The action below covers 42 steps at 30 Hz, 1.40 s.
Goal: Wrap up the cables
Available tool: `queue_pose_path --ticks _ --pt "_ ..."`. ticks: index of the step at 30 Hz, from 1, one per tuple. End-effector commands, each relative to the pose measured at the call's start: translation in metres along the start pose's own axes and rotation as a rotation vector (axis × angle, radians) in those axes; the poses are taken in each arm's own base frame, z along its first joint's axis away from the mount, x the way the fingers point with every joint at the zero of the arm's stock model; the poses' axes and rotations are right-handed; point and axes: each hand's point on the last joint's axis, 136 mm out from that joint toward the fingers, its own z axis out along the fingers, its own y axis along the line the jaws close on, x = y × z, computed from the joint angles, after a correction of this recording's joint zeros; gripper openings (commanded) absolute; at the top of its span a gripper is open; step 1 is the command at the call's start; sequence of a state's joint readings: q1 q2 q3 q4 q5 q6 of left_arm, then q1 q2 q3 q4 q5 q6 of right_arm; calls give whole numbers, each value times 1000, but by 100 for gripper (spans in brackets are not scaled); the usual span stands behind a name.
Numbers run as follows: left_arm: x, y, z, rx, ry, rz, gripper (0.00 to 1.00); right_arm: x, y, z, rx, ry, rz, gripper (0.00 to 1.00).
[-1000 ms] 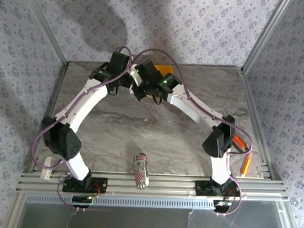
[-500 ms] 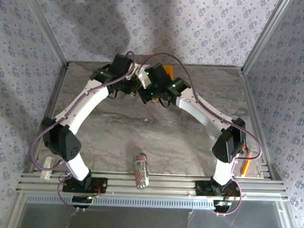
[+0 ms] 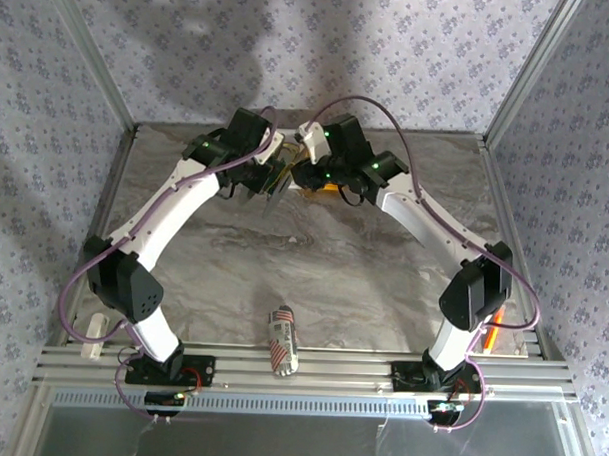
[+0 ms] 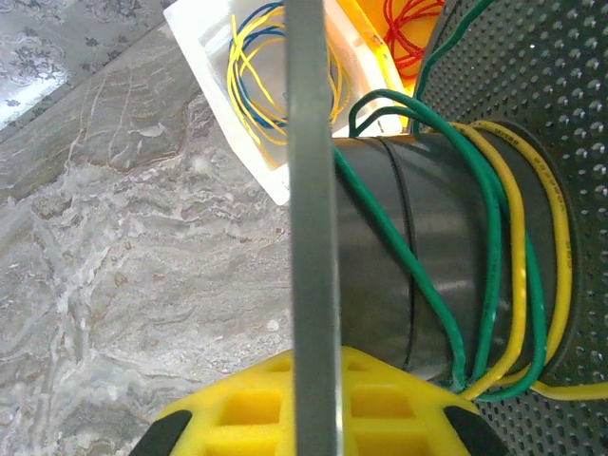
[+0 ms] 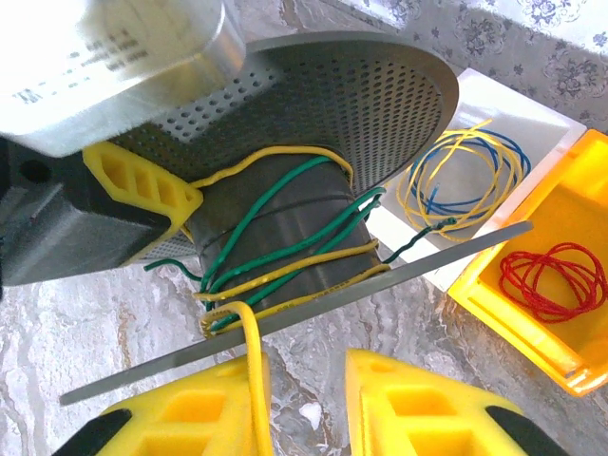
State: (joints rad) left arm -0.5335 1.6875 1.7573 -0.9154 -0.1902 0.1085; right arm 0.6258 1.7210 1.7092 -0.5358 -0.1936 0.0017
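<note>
Item, upper centre of the overhead frame: left gripper (image 3: 274,181), pinched on the flange of the black spool (image 4: 370,304).
Item, just right of it: right gripper (image 5: 309,407), fingers parted. We note the yellow cable (image 5: 255,366) trailing from the spool over the left-hand finger's inner edge.
Item, right edge of the right wrist frame: red cable (image 5: 518,275), coiled in the orange bin (image 5: 570,180).

Left arm (image 3: 170,208) and right arm (image 3: 430,220) stretched far, wrists nearly meeting, left gripper (image 4: 316,404) clamped tight, right gripper (image 5: 321,378) parted (narrow gap)
</note>
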Motion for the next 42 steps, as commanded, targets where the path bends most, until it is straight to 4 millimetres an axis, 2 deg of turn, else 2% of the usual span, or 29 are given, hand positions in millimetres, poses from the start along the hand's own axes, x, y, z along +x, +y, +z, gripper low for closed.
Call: queue_pose_path --ticks 1,9,16,18,21,24,30,35,39,42 --pt "4 20 -21 -63 21 23 0 -7 -38 -23 118 -46 20 27" --pt "2 15 -27 -30 -3 40 0 12 -58 -33 98 -37 68 36" --pt "-3 14 -35 -13 -30 35 0 23 -70 -40 105 -34 83 22" --pt "-4 14 -38 -3 -41 34 0 25 -75 -43 115 -38 90 21" --pt "-6 13 -41 5 -51 31 0 31 -81 -48 126 -38 99 5" --pt "-4 13 -42 14 -50 42 0 35 -88 -54 143 -40 108 0" --pt "16 2 -37 49 -18 134 0 31 -105 -69 183 -65 105 0" --pt "40 -4 -25 -28 68 290 0 21 -115 -77 188 -75 99 0" --pt "56 -7 -7 -109 162 434 0 14 -113 -74 154 -61 77 0" --pt "61 -16 2 -133 180 519 0 14 -108 -68 118 -29 50 0"
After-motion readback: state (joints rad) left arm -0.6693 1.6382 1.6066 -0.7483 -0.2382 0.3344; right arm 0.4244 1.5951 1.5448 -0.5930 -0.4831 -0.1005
